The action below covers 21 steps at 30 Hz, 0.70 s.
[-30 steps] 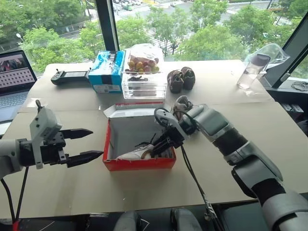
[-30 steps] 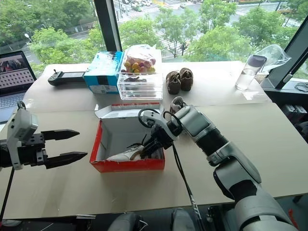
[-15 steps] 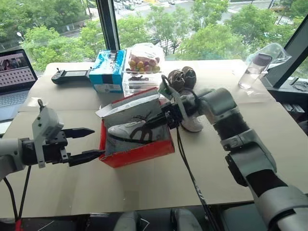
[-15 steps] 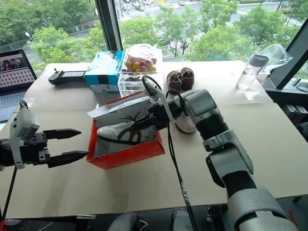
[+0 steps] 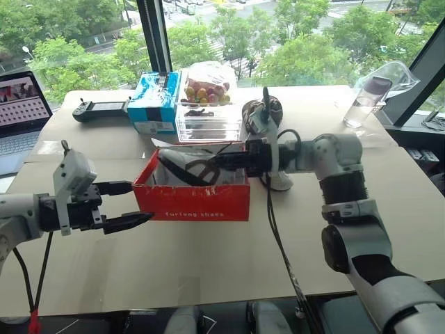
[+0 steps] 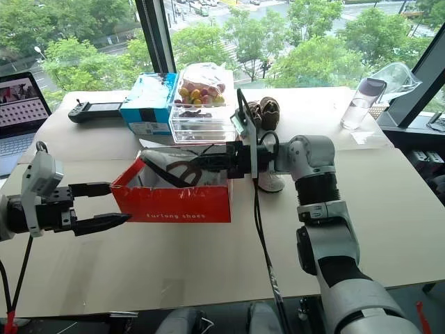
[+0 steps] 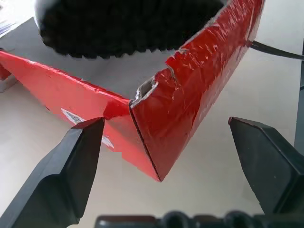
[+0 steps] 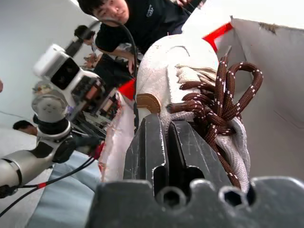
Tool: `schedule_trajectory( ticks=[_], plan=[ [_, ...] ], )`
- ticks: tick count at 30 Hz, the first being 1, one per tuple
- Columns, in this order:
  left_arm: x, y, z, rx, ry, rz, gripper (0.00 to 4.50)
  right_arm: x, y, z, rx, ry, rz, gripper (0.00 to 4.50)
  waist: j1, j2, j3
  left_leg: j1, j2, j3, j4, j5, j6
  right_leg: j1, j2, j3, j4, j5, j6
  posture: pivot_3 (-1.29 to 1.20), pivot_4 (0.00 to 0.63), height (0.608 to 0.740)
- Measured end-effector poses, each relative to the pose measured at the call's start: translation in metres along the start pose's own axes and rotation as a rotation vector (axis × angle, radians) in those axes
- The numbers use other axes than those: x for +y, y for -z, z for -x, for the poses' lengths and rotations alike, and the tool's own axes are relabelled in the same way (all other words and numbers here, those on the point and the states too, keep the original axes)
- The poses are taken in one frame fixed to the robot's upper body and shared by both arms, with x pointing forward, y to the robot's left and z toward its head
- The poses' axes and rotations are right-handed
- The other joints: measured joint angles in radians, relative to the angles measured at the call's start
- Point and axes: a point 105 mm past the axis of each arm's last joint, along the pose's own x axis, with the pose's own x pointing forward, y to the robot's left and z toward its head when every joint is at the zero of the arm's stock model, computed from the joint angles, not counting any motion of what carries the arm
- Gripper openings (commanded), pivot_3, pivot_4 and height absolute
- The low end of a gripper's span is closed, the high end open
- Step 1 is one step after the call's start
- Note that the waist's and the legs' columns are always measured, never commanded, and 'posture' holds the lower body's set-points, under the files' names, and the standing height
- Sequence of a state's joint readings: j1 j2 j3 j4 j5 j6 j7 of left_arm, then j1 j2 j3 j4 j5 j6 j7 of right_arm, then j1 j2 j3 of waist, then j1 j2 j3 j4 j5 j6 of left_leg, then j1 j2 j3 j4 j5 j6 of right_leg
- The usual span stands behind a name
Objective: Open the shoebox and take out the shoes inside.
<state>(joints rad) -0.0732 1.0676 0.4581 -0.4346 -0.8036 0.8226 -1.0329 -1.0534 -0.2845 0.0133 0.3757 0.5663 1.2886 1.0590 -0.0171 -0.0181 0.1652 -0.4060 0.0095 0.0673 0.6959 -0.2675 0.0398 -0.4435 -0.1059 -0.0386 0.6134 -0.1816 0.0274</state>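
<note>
Right gripper (image 5: 221, 161) is clamping the sneaker (image 5: 182, 165), dragging the shoebox (image 5: 192, 200) up; left gripper (image 5: 132, 204), spread wide, should be pinning its near corner.

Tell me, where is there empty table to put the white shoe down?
The table is bare right of the shoebox, past the other white shoe, and along the near edge. The far side is crowded: blue carton, fruit box, brown shoes.

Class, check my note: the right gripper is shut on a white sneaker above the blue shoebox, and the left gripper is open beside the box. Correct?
Not quite: the shoebox is red, as the left eye view shows. The right gripper is shut on the white sneaker, and the left gripper is open beside the box.
</note>
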Motion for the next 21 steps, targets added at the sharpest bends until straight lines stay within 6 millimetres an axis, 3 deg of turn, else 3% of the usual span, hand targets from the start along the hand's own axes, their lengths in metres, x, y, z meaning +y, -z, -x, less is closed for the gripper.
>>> schedule_trajectory(
  ticks=[6,10,15,19,21],
  plan=[
    [-0.001,0.000,0.000,0.003,0.011,-0.002,4.50,-0.013,0.028,-0.022,0.087,0.097,0.181,0.04,-0.003,0.000,0.000,0.000,0.000,0.000,0.000,0.000,-0.001,-0.001,0.000,0.000,0.000,0.000,0.000,0.00,0.150,0.740],
    [-0.001,-0.001,0.000,0.007,0.017,-0.005,4.50,-0.019,0.023,-0.026,0.124,0.203,0.556,0.04,-0.002,0.000,0.000,0.000,-0.001,0.000,0.000,0.000,-0.001,0.000,0.000,0.000,0.000,0.000,0.000,0.00,0.150,0.740],
    [-0.003,-0.001,-0.001,0.008,0.022,-0.010,4.50,-0.004,0.013,-0.035,0.084,0.169,0.726,0.04,-0.001,0.000,0.000,0.000,0.000,0.000,0.000,0.001,-0.001,0.000,0.001,0.000,0.000,0.000,0.000,0.00,0.150,0.740],
    [-0.003,-0.001,-0.001,0.009,0.020,-0.009,4.50,0.001,0.012,-0.034,0.066,0.140,0.713,0.04,-0.001,0.000,0.000,0.001,0.000,0.000,0.000,0.001,-0.001,0.000,0.001,0.000,0.000,0.000,0.000,0.00,0.150,0.740],
    [-0.003,-0.001,-0.001,0.009,0.017,-0.009,4.50,0.004,0.011,-0.033,0.024,0.105,0.604,0.04,-0.001,0.000,0.000,0.001,0.000,0.000,0.000,0.001,-0.001,0.000,0.001,0.000,0.000,0.000,0.000,0.00,0.150,0.740]
  ],
)
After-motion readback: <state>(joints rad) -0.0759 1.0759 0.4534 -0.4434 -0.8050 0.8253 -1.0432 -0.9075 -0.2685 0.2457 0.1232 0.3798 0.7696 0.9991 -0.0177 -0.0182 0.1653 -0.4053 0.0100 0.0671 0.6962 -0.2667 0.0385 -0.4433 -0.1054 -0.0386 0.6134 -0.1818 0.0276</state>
